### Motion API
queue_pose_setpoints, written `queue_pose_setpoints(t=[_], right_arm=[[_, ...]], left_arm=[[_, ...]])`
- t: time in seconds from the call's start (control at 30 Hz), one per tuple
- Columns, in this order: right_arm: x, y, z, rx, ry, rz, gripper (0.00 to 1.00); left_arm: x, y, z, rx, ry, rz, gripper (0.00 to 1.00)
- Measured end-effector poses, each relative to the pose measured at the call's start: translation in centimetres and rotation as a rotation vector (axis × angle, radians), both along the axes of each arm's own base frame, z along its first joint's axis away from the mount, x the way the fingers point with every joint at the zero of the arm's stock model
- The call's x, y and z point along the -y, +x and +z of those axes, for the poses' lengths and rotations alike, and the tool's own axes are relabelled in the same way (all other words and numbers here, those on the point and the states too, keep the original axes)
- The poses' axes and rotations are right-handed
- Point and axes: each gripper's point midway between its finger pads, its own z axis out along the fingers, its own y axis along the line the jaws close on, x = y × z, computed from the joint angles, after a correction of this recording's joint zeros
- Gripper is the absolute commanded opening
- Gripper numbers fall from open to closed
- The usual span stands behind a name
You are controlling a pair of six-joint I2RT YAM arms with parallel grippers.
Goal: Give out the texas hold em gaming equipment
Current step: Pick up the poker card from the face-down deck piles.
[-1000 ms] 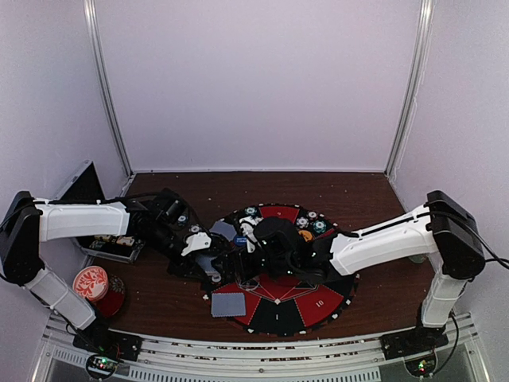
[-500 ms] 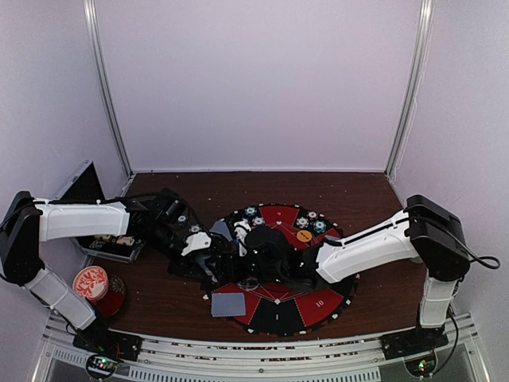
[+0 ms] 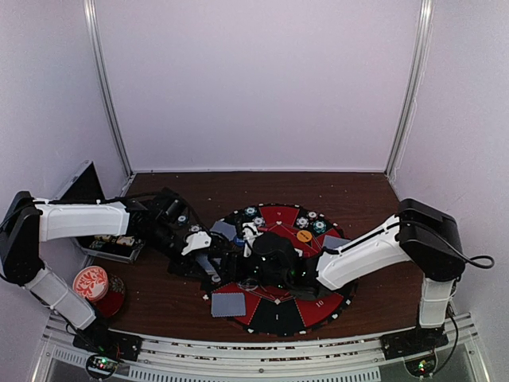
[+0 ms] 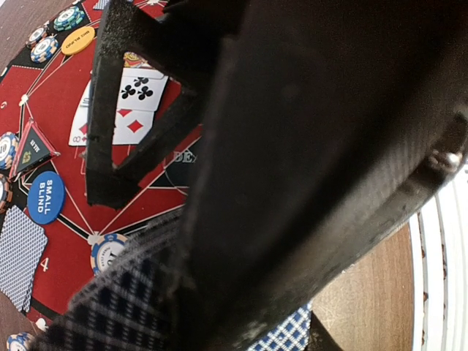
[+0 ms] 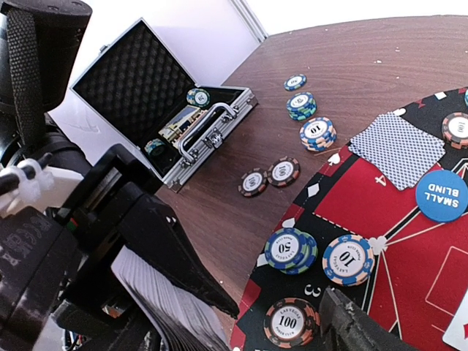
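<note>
**Top view.** Shows a big round mat in red and black on a brown desk, with both arms meeting over its left half. Places the left fingers at the mat's left edge and the right fingers just beside them. Differs from a second ago in the right arm's elbow, now swung inward, and in its wrist, drawn closer to the left one. Uncovers thereby the whole orange button and a grey card on the mat's right side. Keeps a face-down card on the near left sector.

**Left wrist view.** Fills mostly with a blurred black mass. Adds what the top view cannot show: the blue button marked SMALL BLIND, face-up cards, and the checked back of a deck of cards close under the lens.

**Right wrist view.** Shows the left fingers clamped tight on that deck, white edges fanned. Shows both tips of the right fingers, wide apart. Adds poker chips stacked on bare desk and an open case behind them.
</note>
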Motion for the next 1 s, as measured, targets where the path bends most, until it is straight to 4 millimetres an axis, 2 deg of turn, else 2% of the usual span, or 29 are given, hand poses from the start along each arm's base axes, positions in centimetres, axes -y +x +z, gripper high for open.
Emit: queue_pose_setpoints(t=[0.2,0.4,0.5,0.83,1.0], right_arm=[[-0.1,0.1,0.3,0.004,0.045,-0.005,0.64],[0.0,0.0,0.5,0.016,0.061,-0.012,0.48],[0.1,-0.2,0.7,0.021,0.067,-0.011,0.45],[0.8,0.0,1.1,0.046,0.045,-0.041,0.45],[1.1,0.2,1.0,0.049,0.028,-0.047,0.66]], left_arm=[[0.0,0.0,0.0,0.000,0.000,0.000,0.39],[0.0,0.2,0.0,0.008,0.003,0.003,0.39],[0.0,0.2,0.0,0.011,0.004,0.005,0.39],[0.2,0.6,0.1,0.031,-0.003,0.008,0.39],[0.1,0.6,0.0,0.030,0.002,0.009,0.39]])
